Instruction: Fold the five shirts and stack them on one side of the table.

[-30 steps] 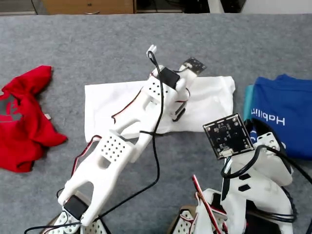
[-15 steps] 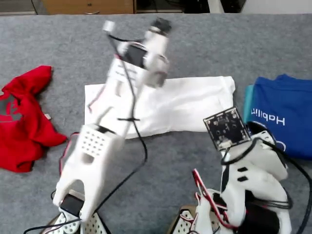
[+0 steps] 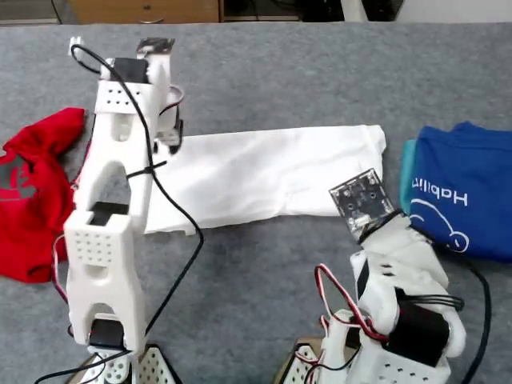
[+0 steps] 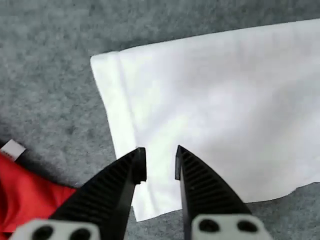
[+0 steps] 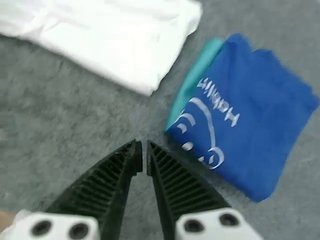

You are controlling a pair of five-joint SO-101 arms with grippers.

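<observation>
The spread shirt [image 3: 272, 172] lies between crumpled shirt [image 3: 36, 200], left, and folded shirts [image 3: 464, 192], right.

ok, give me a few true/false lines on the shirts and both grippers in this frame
The red shirt is folded: false, it lies crumpled.
The blue shirt lies on a teal shirt: true.
The left gripper grips the white shirt: false, its jaws stand open over that shirt's end, which lies flat.
The right gripper is over bare table beside the blue shirt: true.
</observation>
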